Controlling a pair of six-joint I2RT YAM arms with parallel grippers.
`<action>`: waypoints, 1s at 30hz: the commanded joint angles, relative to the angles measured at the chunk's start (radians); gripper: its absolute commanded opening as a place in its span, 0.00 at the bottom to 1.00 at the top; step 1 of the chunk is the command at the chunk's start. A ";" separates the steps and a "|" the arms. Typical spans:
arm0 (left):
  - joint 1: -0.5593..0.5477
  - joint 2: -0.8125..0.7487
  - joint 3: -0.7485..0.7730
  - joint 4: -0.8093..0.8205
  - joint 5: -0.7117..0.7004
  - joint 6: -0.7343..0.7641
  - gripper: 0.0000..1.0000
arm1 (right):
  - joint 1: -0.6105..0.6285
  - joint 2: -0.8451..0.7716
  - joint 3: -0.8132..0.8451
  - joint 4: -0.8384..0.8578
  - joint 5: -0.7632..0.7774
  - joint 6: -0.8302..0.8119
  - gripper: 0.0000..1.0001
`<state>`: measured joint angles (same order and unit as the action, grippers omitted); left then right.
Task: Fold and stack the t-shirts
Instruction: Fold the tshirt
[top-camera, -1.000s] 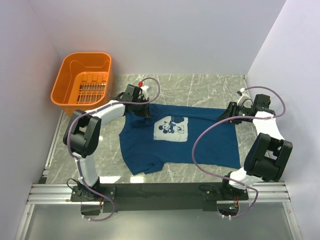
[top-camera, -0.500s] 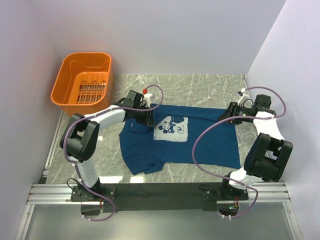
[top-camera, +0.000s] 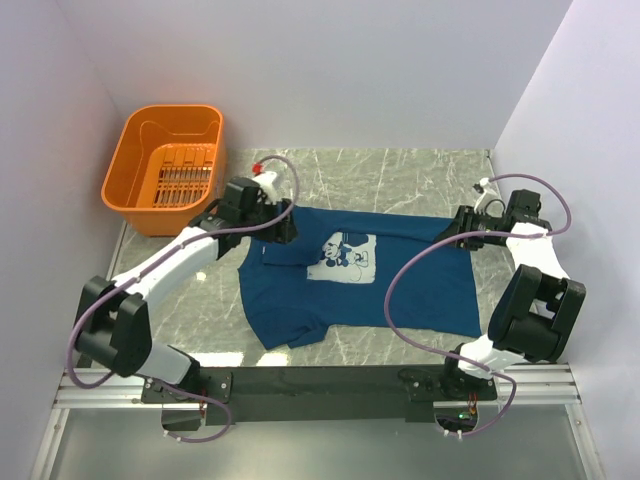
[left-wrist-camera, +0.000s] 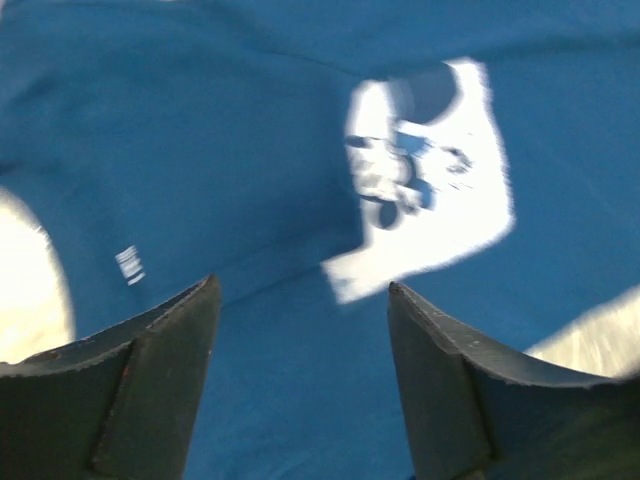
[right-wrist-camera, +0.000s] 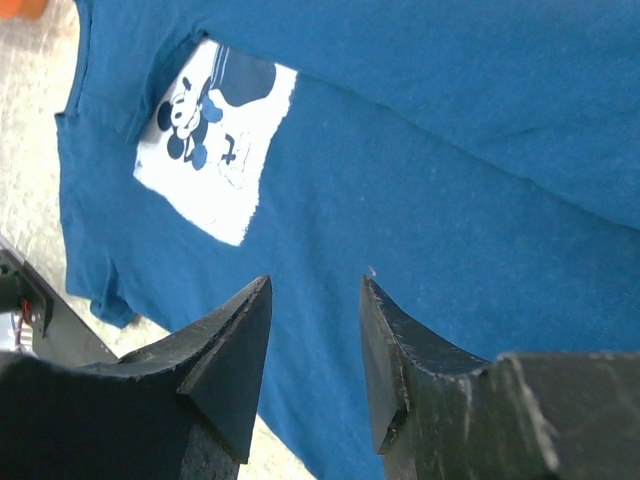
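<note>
Pale lilac walls (top-camera: 330, 70) close in a grey marble table (top-camera: 400, 180) on 3 sides, and on it are 1 t-shirt and 1 orange basket (top-camera: 120, 170), with 2 arms bolted at the near edge. The navy t-shirt (top-camera: 400, 285) lies spread across the middle of the table, collar end to the left, its 1 pale chest print (top-camera: 341, 256) facing up, and a fold crosses the cloth just left of the print. The basket sits at the far-left corner, apart from the shirt. The left gripper (top-camera: 284, 228) reaches out low over the shirt's far-left corner, jaws wide apart with nothing between them. The right gripper (top-camera: 463, 226) hangs over the shirt's far-right corner, elbow bent back, jaws partly apart and nothing pinched between its tips.
</note>
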<state>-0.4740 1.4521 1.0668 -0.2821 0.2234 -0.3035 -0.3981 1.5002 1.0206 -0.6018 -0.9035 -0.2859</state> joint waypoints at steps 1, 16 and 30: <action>0.047 -0.050 -0.077 0.001 -0.190 -0.132 0.74 | 0.028 0.005 0.022 -0.036 -0.035 -0.053 0.48; 0.141 -0.148 -0.301 0.159 -0.173 -0.332 0.75 | 0.668 0.169 0.183 0.203 0.143 0.333 0.63; 0.146 -0.315 -0.403 0.146 -0.254 -0.364 0.75 | 0.900 0.505 0.369 0.266 0.267 0.565 0.62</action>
<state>-0.3309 1.1862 0.6765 -0.1619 0.0113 -0.6495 0.5079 1.9930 1.3293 -0.3733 -0.6876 0.2188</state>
